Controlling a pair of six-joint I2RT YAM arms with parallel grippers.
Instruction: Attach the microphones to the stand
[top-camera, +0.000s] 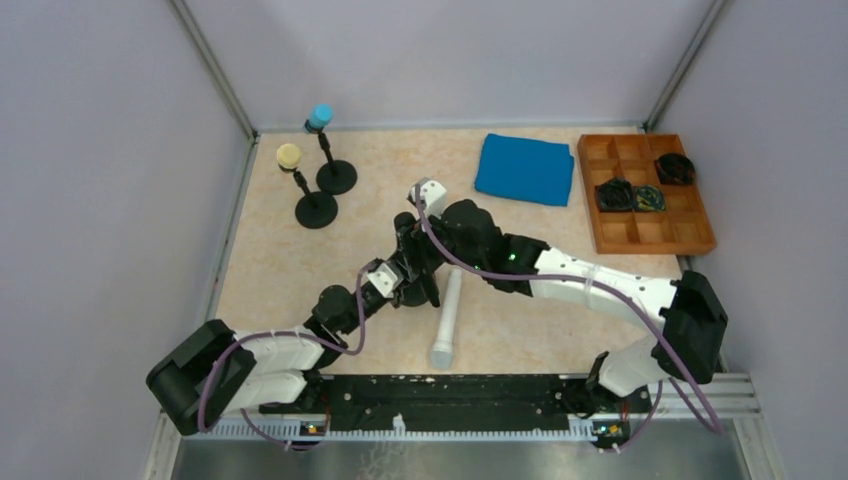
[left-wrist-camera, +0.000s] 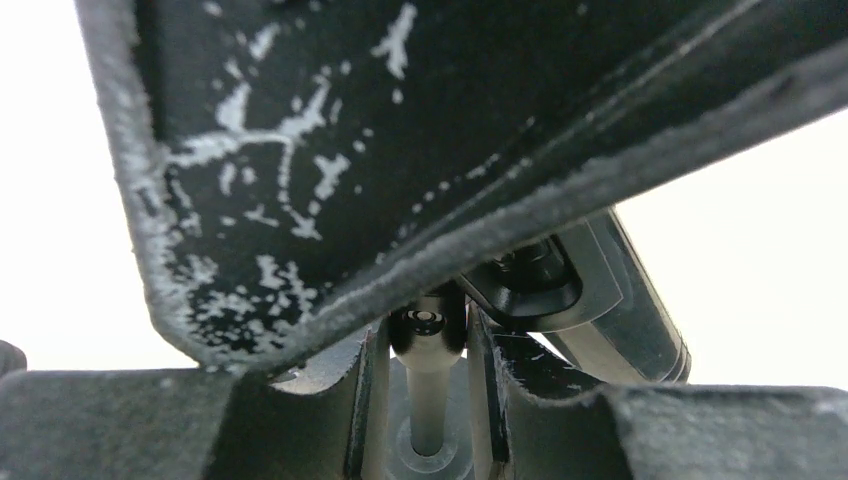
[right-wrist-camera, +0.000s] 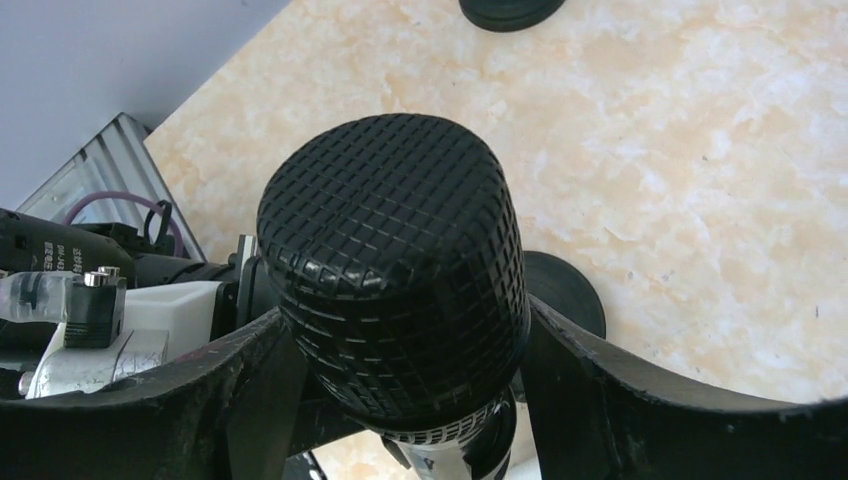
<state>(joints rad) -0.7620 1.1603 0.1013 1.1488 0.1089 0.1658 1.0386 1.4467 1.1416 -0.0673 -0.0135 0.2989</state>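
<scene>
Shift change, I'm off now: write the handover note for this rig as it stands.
Left gripper: shut on the third stand, mid-table.
Right gripper: jaws parted around the upright black microphone above that stand; seating not visible.
Done: blue microphone and cream microphone sit on their stands, far left.
To do: confirm the black one, then mount the white microphone lying near the front.

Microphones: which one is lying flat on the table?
The white microphone, on its side. The light blue one and cream one stand upright on stands; the black one is raised.
</scene>
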